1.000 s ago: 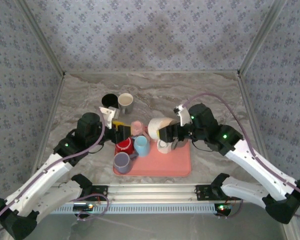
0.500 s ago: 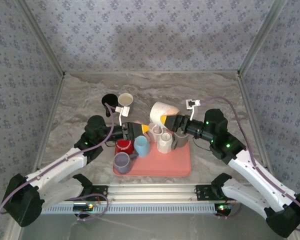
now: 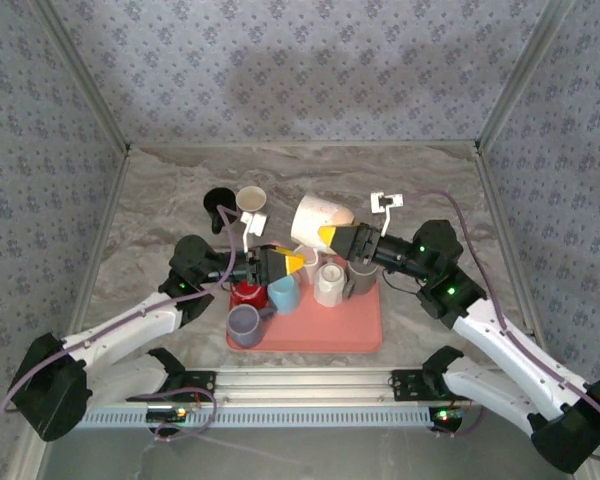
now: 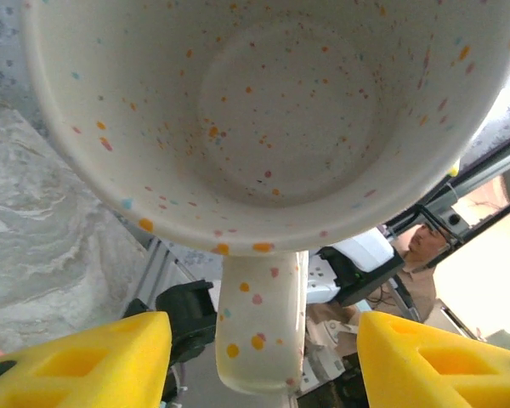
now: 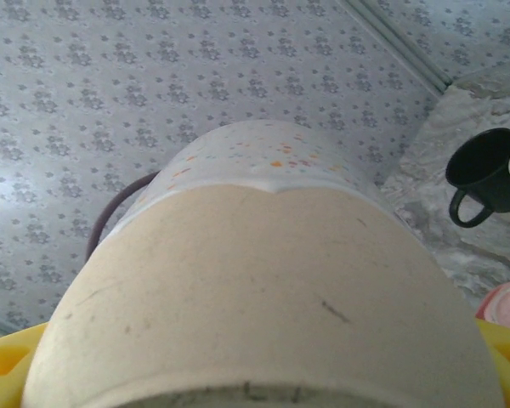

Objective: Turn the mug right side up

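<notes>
From above, the right end effector (image 3: 332, 238) clamps the speckled mug (image 3: 315, 220) near its base and holds it tilted in the air over the far edge of the pink tray (image 3: 365, 335). The left end effector (image 3: 296, 263) waits just beside it, fingers apart. A white mug (image 3: 329, 285) and a grey mug (image 3: 363, 280) stand right below the grip, so a slip would likely drop the load onto them. Bare counter (image 3: 430, 180) lies beyond the right end effector, offering room to set down. The left wrist view looks into the mug's mouth, where its handle (image 4: 262, 327) hangs untouched between the yellow fingers (image 4: 93, 357). Closing off-centre there could twist the mug loose. In the right wrist view the mug's base sits between that end effector's fingers (image 5: 4, 365), with a black mug (image 5: 480, 174) well ahead.
</notes>
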